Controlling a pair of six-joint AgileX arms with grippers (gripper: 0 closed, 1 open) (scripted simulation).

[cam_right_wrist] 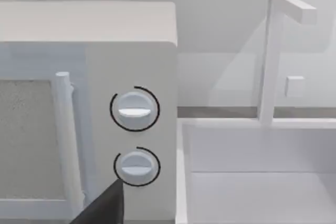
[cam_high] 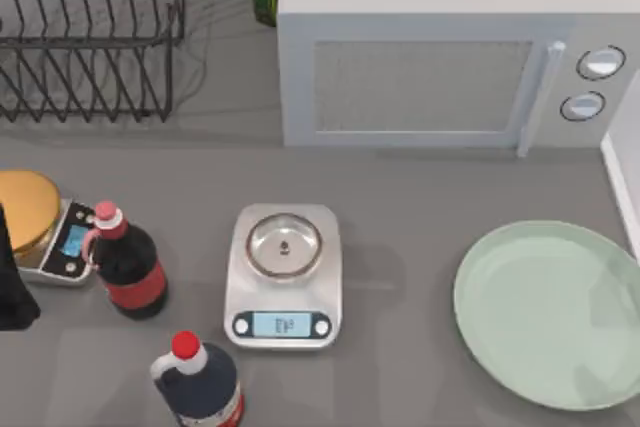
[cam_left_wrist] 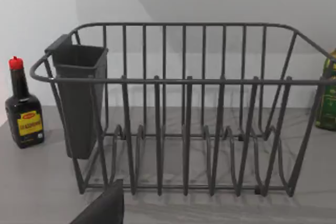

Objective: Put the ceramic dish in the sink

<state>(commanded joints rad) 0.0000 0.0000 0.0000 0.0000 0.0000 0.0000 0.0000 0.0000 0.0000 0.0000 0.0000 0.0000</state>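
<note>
Left pincer (cam_high: 15,292) sits at the table's (cam_high: 400,187) left edge; whether it is open, I cannot tell. Ceramic dish (cam_high: 550,312) lies near right, beside the sink (cam_right_wrist: 252,171), which stands right of the microwave (cam_high: 450,57).

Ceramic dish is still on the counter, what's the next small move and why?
Probably bring the right arm over the ceramic dish and lower toward its near rim. It lies flat, ungripped, at the table's right, beside the sink edge; the right arm is the closer one.
</note>
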